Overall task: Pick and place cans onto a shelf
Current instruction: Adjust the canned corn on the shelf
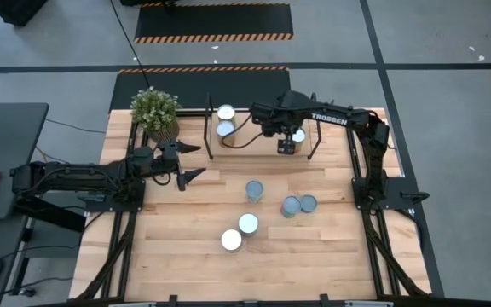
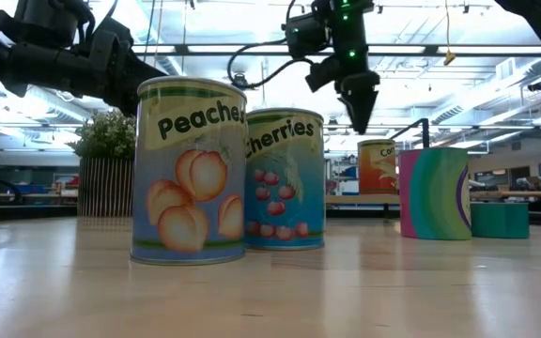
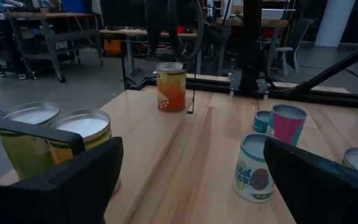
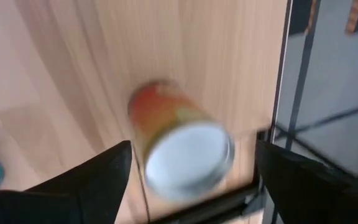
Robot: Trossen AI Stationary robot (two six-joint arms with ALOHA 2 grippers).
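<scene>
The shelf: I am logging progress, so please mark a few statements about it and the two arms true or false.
1. Two cans stand at the left end of the shelf. True.
2. The right gripper is over the shelf, open above an orange can. True.
3. The left gripper holds a can. False: it is open and holds nothing.
4. No cans remain on the table. False: five stand there.
5. A potted plant sits near the shelf's left end. True.
</scene>
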